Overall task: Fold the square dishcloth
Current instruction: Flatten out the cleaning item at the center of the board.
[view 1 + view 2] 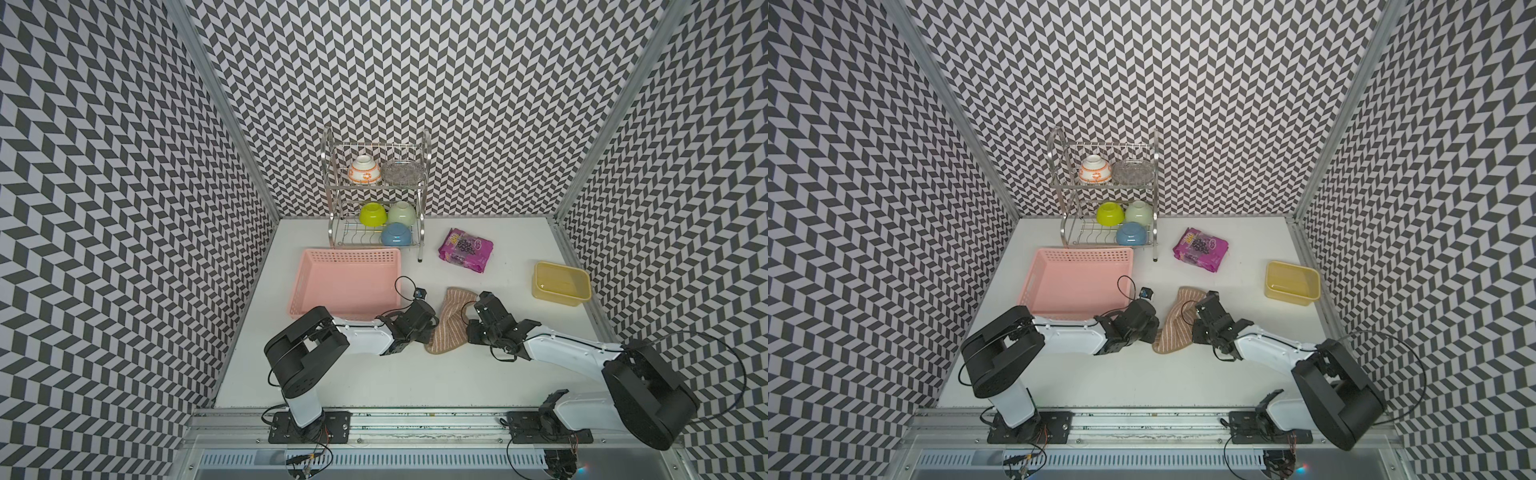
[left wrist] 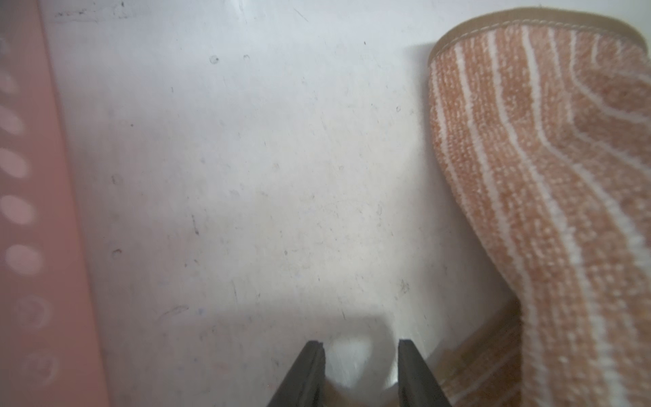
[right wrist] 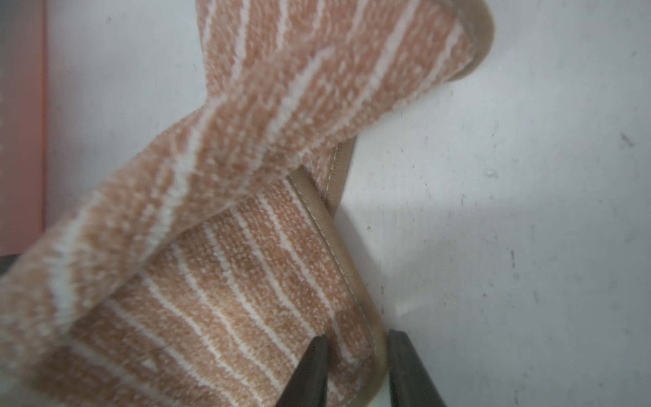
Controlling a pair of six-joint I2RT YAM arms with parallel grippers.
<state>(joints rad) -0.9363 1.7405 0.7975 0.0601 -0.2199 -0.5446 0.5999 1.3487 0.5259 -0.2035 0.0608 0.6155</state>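
The square dishcloth (image 1: 451, 322) (image 1: 1177, 322), brown with thin pale stripes, lies bunched and partly doubled over on the white table between my two arms. My left gripper (image 2: 363, 347) hangs open just left of the cloth (image 2: 528, 158), with an edge of the cloth showing low between its fingers. My right gripper (image 3: 357, 341) stands astride the cloth's hemmed right edge (image 3: 338, 260). One finger is over the terry and the other on the table beside the hem. Cloth fills the narrow gap; whether it is pinched does not show. In both top views the wrists hide the fingertips.
A pink basket (image 1: 351, 252) sits left of the cloth, close to the left arm. A yellow tub (image 1: 540, 272) stands at the right. A purple snack packet (image 1: 465, 249) and a wire dish rack (image 1: 419, 232) with bowls are at the back.
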